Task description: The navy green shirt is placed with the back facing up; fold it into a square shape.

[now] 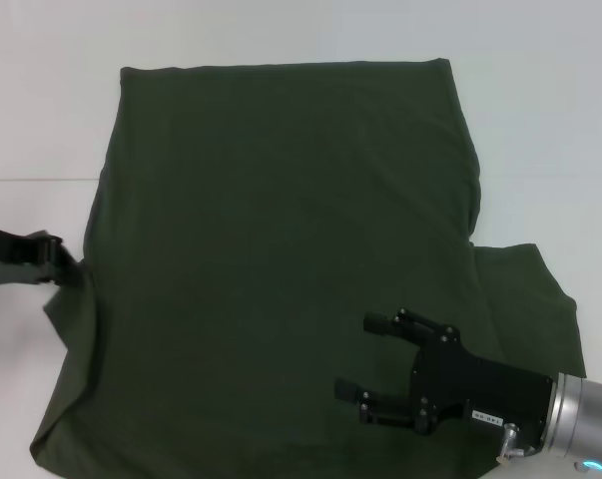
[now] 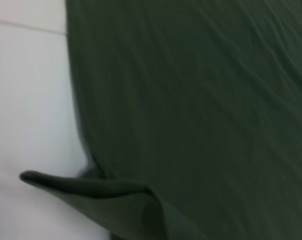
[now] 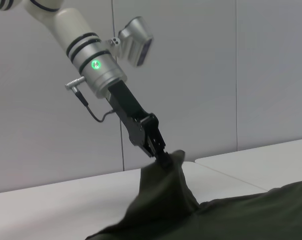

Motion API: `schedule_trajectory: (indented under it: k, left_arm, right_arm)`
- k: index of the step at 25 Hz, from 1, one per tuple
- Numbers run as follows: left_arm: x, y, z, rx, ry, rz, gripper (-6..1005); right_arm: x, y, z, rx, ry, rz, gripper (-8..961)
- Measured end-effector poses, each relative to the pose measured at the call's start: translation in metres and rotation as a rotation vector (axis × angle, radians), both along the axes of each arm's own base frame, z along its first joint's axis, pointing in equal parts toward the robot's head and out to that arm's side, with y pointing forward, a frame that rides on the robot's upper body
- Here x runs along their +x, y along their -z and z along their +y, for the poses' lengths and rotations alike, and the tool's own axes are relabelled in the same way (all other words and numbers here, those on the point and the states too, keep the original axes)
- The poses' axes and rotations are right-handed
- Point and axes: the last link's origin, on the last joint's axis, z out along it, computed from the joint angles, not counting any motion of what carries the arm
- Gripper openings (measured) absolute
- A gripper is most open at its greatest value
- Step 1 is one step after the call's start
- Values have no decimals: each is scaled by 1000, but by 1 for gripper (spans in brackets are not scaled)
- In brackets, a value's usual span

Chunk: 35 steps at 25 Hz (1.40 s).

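The left gripper (image 3: 163,156) pinches the shirt (image 1: 281,259) edge, lifting it off the bench (image 1: 540,120); the right gripper (image 1: 365,354) hovers spread above it. No lettering shows.

Navy green shirt (image 1: 281,259) plain side up, left sleeve lifted.

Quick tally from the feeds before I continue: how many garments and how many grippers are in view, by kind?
Shirts: 1, the navy green shirt, plain side up on the white table.
Grippers: 2, the left gripper shut on the shirt's lifted edge, the right gripper open over the shirt.
Total: 3
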Motion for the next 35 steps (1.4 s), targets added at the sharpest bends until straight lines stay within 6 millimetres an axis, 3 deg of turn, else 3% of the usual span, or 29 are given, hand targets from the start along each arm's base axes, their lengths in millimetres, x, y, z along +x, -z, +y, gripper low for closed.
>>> schedule_trajectory:
  k: [14,22,30,35]
  left_arm:
    - [9,41,-1,-12,10,-160,33]
    - [9,62,-3,-27,36,-166,51]
    - [2,65,-6,-18,48,-146,95]
    - [1,69,-9,-42,84,-139,186]
  right_arm:
    - [-1,1,0,0,-1,1,913]
    - [-1,1,0,-1,-1,2,913]
    - [-1,1,0,-1,-1,3,913]
    - [-2,1,0,2,0,5,913]
